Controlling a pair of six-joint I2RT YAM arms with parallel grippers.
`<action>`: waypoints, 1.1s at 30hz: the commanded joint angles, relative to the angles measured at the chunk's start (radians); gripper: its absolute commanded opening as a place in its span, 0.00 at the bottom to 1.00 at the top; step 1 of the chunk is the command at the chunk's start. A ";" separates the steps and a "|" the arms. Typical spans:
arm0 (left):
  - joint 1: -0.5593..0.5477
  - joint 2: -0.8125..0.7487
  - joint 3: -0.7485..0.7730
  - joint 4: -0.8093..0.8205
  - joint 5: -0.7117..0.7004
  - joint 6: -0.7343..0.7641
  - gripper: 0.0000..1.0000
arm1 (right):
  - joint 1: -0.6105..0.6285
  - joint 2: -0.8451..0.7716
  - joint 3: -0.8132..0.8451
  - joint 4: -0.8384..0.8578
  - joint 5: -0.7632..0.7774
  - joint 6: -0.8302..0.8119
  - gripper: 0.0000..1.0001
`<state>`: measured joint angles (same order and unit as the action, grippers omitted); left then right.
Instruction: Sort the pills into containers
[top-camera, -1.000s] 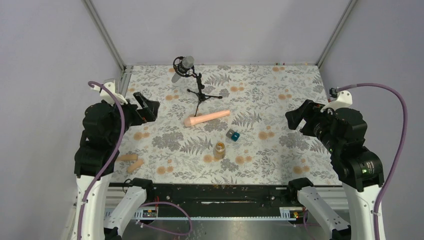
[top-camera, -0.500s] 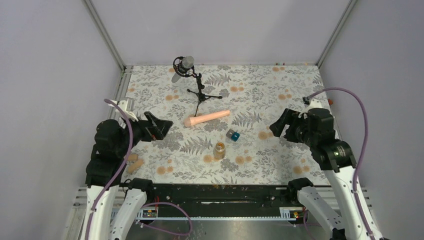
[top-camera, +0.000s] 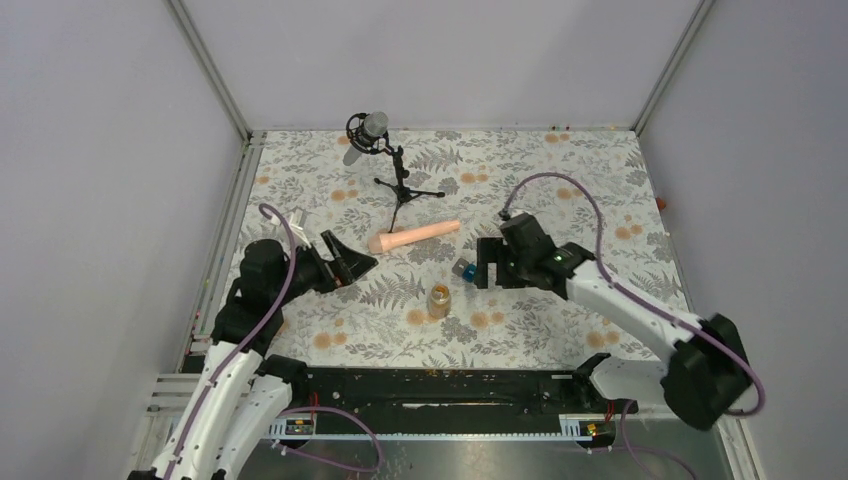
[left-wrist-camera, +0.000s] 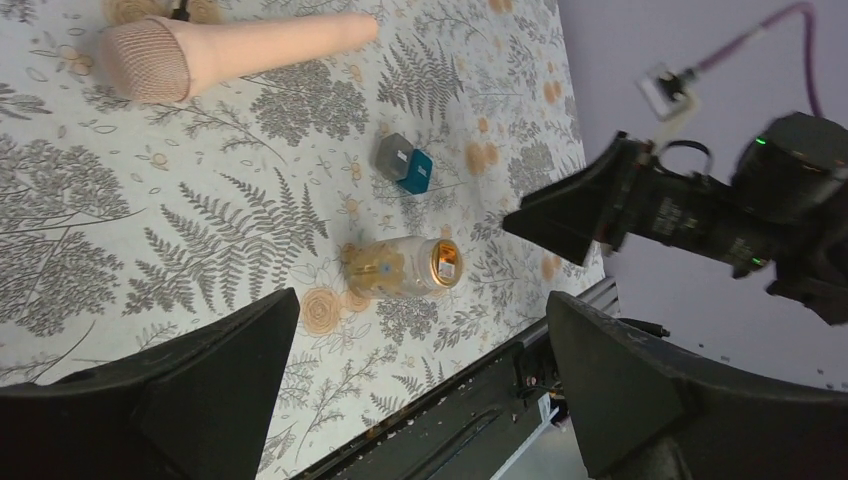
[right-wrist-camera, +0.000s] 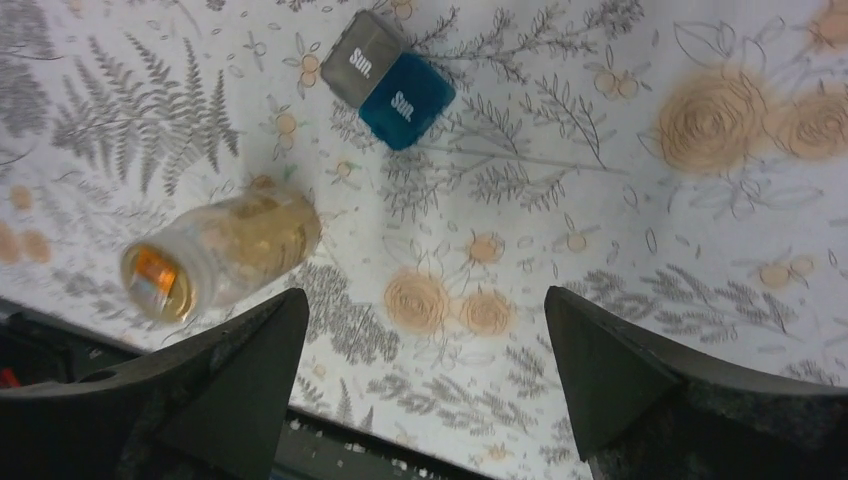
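Both sets of jaws are wide apart with nothing in them, the left jaws and the right jaws facing each other across the floral tabletop (top-camera: 560, 180).

The amber bottle (left-wrist-camera: 405, 268) is the closest thing: it sits out in front of the left jaws, roughly in line with the gap between them, not touching. From the right jaws it's ahead too, off toward one finger. There's something orange at its mouth, can't tell what.

A bit past it is the teal-and-grey box (right-wrist-camera: 388, 80), "Sun." printed on both halves. It's straight ahead of the right jaws, near but clear of them, and well beyond the left ones.

Further back a long peach cylinder (top-camera: 413, 236) lies flat, and behind that a microphone stand (top-camera: 395, 175).
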<state>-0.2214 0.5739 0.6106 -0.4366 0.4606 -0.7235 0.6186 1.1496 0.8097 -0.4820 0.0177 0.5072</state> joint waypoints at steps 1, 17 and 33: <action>-0.036 0.041 -0.006 0.152 -0.030 -0.043 0.96 | 0.048 0.215 0.082 0.176 0.113 -0.084 0.94; -0.047 0.180 -0.032 0.314 -0.043 0.006 0.95 | 0.087 0.545 0.280 0.135 0.018 -0.538 0.90; -0.047 0.165 -0.023 0.276 -0.015 0.033 0.95 | 0.106 0.650 0.348 0.079 -0.052 -0.628 0.71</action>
<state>-0.2649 0.7525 0.5655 -0.1890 0.4278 -0.7189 0.7025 1.7737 1.1217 -0.3920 -0.0532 -0.1173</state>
